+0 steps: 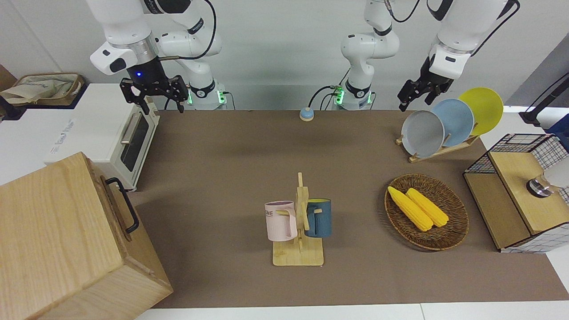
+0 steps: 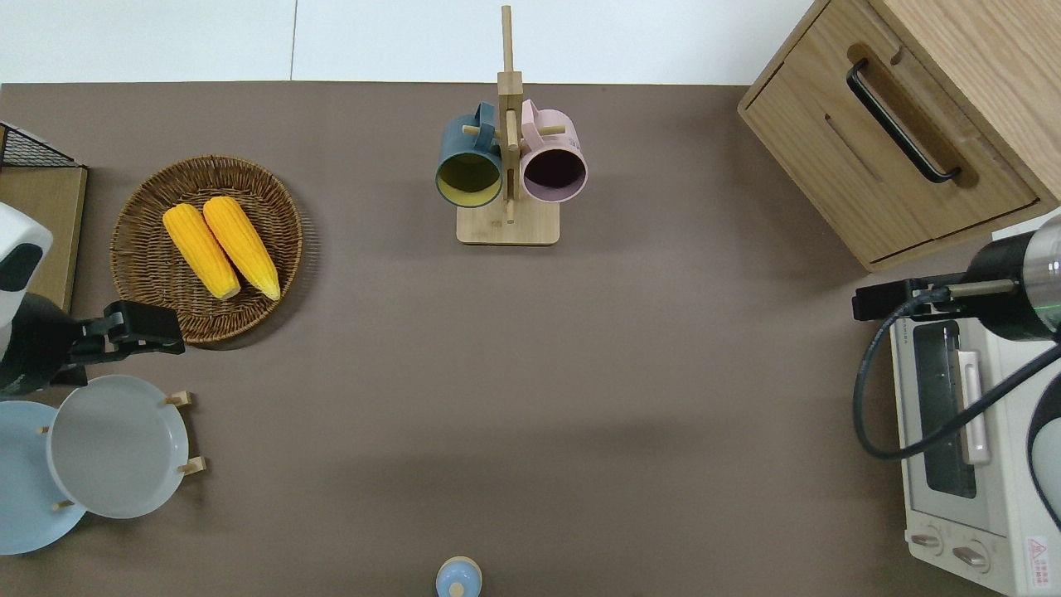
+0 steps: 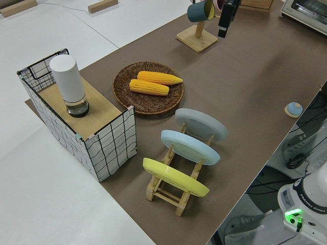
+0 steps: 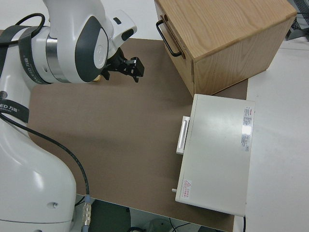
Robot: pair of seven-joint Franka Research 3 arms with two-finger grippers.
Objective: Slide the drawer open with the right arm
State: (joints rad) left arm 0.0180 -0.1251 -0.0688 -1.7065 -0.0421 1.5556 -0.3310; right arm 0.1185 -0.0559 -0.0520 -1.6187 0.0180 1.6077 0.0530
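The right arm's black two-finger gripper (image 1: 156, 98) hangs in the air with its fingers spread wide and nothing between them, over the edge of the brown-covered counter (image 1: 249, 178) just beside the white toaster oven with a silver handle (image 2: 966, 431). The wide, shallow light-wood drawer with a black metal bar handle (image 2: 899, 124) sits farther from the robots than the gripper, well apart from it, in the large pale wooden box cabinet (image 1: 66, 240) at the same end of the counter; the drawer front lies flush with the cabinet face, so it is shut, and the black bar handle (image 1: 125, 205) is untouched. Toward the middle of the counter from the gripper stands a wooden mug rack (image 1: 300, 240) carrying a pink mug (image 1: 281, 221) and a dark blue mug (image 1: 318, 217). The left arm is parked, and its gripper (image 1: 415, 94) is spread wide open.
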